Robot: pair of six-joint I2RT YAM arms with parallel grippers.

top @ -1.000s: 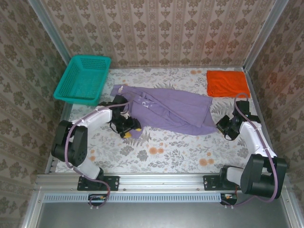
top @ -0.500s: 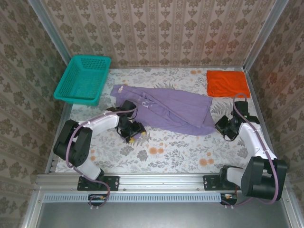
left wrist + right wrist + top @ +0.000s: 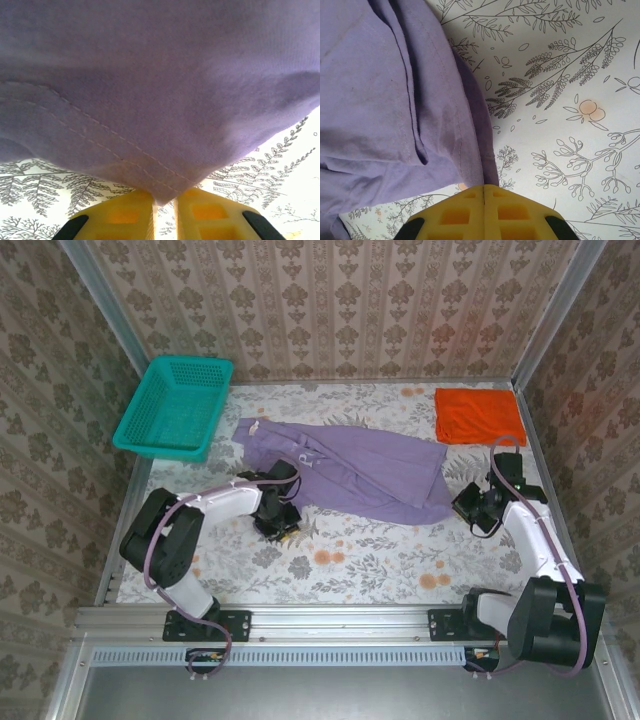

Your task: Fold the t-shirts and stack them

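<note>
Left gripper (image 3: 164,210) now closing on purple tee (image 3: 350,465), one orange tee (image 3: 478,415)

Near tablecloth (image 3: 340,560) bare btwn arms; purple tee (image 3: 370,468) spans mid; basket (image 3: 175,405) blocks far-left.

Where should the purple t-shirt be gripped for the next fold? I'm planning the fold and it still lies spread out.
Probably by its near hem corners, coming in low from the near side. The purple t-shirt lies flat and wide, so only its stitched edge offers cloth to pinch. The left gripper already meets a hem point, and the right gripper sits shut at the right hem.
</note>
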